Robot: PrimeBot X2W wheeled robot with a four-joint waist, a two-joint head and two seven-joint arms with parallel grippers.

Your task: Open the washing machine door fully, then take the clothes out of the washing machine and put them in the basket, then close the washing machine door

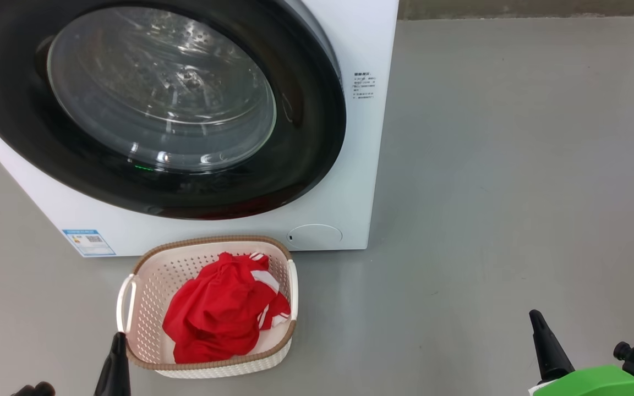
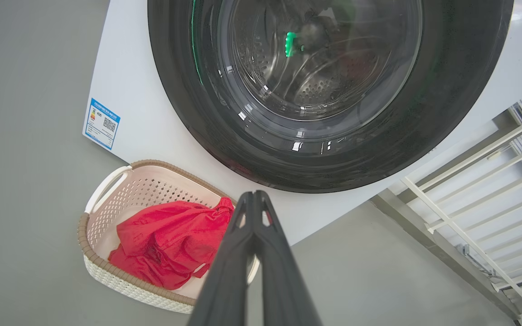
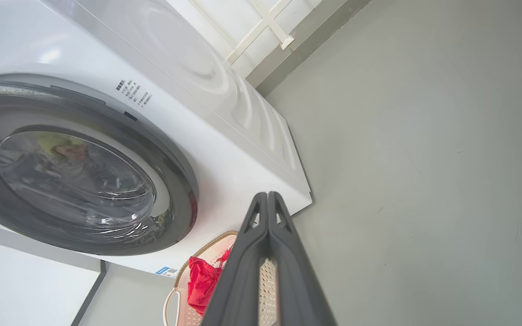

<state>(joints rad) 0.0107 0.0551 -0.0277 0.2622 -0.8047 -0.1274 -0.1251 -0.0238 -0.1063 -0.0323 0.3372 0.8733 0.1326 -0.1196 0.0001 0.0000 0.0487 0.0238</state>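
The white washing machine (image 1: 350, 165) stands at the upper left with its black-rimmed glass door (image 1: 306, 143) closed against its front. Through the glass I see the steel drum. On the floor in front sits the cream basket (image 1: 146, 286) holding the red clothes (image 1: 223, 311) with white stripes. My left gripper (image 1: 119, 344) is shut with nothing in it, just off the basket's near left corner. My right gripper (image 1: 537, 322) is shut and empty, low at the right over bare floor. The left wrist view has the basket (image 2: 107, 190), clothes (image 2: 166, 240) and door (image 2: 460, 90) beyond shut fingertips (image 2: 254, 197).
Grey floor (image 1: 515, 165) spreads wide to the right of the machine. A blue label (image 1: 88, 242) sits at the machine's lower left corner. A white railing (image 2: 492, 181) stands beside the machine in the left wrist view.
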